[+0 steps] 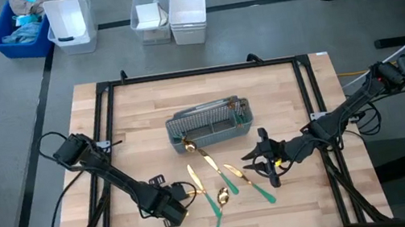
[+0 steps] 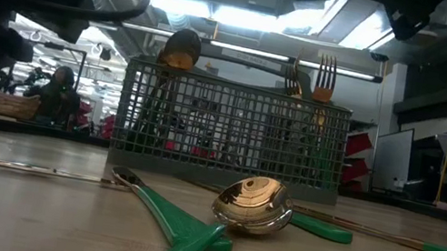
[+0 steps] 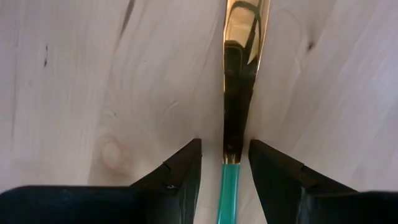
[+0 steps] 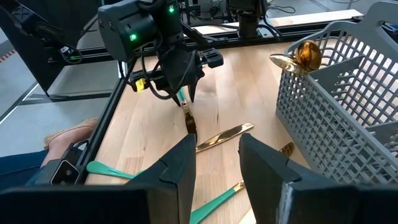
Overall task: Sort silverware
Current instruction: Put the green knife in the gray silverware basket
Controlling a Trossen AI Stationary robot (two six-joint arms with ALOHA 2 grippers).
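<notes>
our left hand [image 1: 185,195] low on the counter [image 1: 141,139], fingers [image 3: 180,171] apart straddling a gold knife [image 3: 239,81], not clamped yet, right hand [image 1: 264,170] released, hovering beside the loose silverware [image 1: 226,183], caddy [image 1: 208,125] just past it

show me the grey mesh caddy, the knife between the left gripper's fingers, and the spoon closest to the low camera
grey mesh caddy [image 1: 211,134], high view, near long wall
knife [image 3: 239,74], left wrist view, gold blade
spoon [image 2: 253,207], low view, gold bowl
</notes>
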